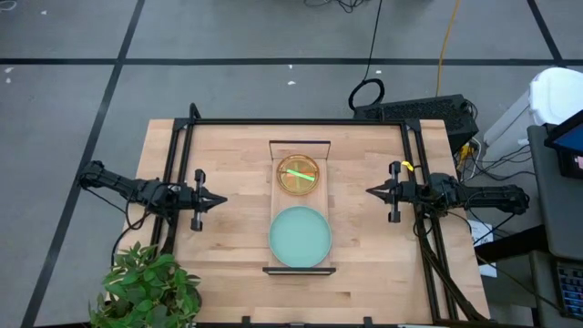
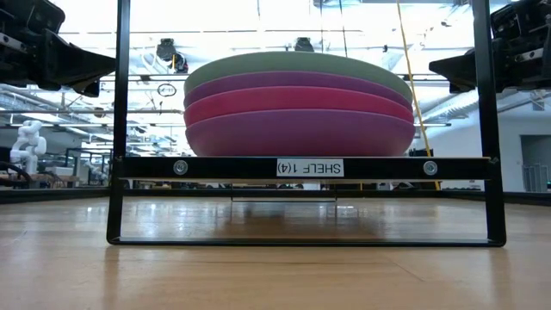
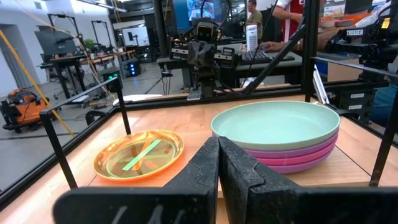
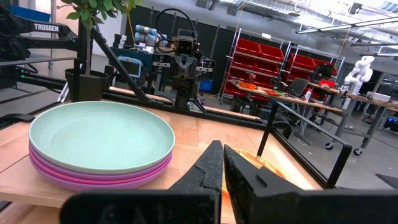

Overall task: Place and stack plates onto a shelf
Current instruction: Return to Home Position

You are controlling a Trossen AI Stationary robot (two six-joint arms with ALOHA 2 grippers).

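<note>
On the shelf (image 1: pixel 300 146), a narrow light-wood board in the table's middle, stand two stacks. The near one is the large plates (image 1: pixel 300 236) with the pale teal plate (image 3: pixel 277 124) on top of magenta and purple ones (image 2: pixel 300 120). The far one is the small translucent plates (image 1: pixel 298 176), orange on top with neon green showing through (image 3: pixel 140 154). My left gripper (image 1: pixel 221 200) hovers shut left of the shelf, above the table. My right gripper (image 1: pixel 372 191) hovers shut on the shelf's right. Neither touches a plate.
A black metal frame (image 1: pixel 296 121) runs around the table, with posts and a crossbar labelled as a shelf (image 2: pixel 310 168) at the near side. A potted plant (image 1: pixel 146 287) stands at the near left corner. Bare wood lies on both sides of the shelf.
</note>
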